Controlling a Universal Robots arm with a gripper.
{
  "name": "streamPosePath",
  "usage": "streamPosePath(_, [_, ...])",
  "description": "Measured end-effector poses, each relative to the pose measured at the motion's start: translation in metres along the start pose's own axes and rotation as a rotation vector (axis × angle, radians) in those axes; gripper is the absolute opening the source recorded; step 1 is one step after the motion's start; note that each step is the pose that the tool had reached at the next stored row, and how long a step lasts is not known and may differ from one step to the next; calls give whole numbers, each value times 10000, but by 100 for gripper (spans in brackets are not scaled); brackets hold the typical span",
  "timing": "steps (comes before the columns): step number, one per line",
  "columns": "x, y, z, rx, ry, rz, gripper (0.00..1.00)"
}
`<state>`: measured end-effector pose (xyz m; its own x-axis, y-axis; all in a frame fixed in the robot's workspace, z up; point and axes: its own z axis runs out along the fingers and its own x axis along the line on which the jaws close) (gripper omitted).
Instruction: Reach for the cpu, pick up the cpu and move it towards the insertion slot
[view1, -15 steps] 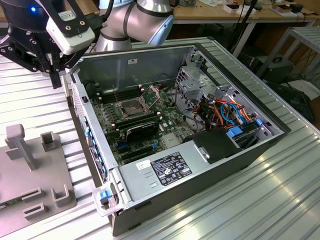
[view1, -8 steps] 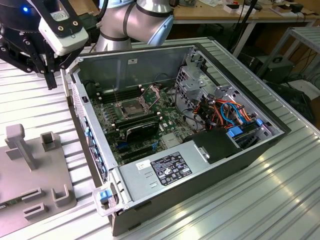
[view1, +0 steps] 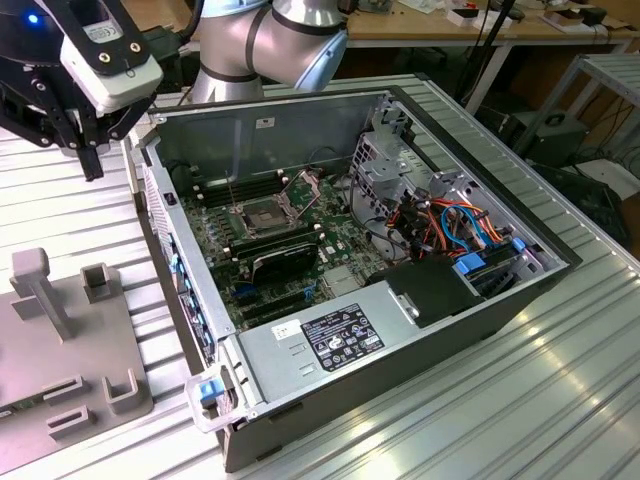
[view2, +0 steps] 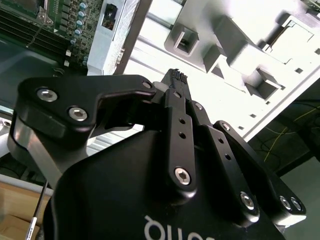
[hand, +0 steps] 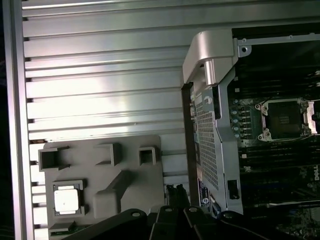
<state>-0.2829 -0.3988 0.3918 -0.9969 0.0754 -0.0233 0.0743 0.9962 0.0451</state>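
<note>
cpu is seated flat in a square pocket of the grey fixture plate at the exterior view's lower left, well apart from the gripper at upper left, fingers pressed together and empty; judged light, stiff, fragile, best pinched by opposite edges.

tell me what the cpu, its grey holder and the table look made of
The cpu looks like silvery metal, dull sheen. The grey holder seems matte plastic, uniform, no glare. The table is probably aluminium: ribbed, bright reflections.
</note>
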Motion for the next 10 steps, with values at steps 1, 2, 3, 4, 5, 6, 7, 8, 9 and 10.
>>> streamPosePath(1, [13, -1, 0, 0, 0, -1, 11])
streamPosePath(2, [22, -2, 0, -1, 0, -1, 11])
streamPosePath(3, [35, -3, 0, 0, 0, -1, 11])
streamPosePath(4, [43, -3, -1, 0, 1, -1, 11])
streamPosePath(5, [59, -5, -1, 0, 0, -1, 11])
streamPosePath(6, [77, -6, -2, 0, 0, -1, 11])
streamPosePath(7, [92, -7, -2, 0, 0, -1, 11])
streamPosePath(8, [105, -8, -2, 0, 0, -1, 11])
streamPosePath(9, [114, -9, -2, 0, 0, -1, 11])
streamPosePath(10, [127, -10, -2, 0, 0, -1, 11])
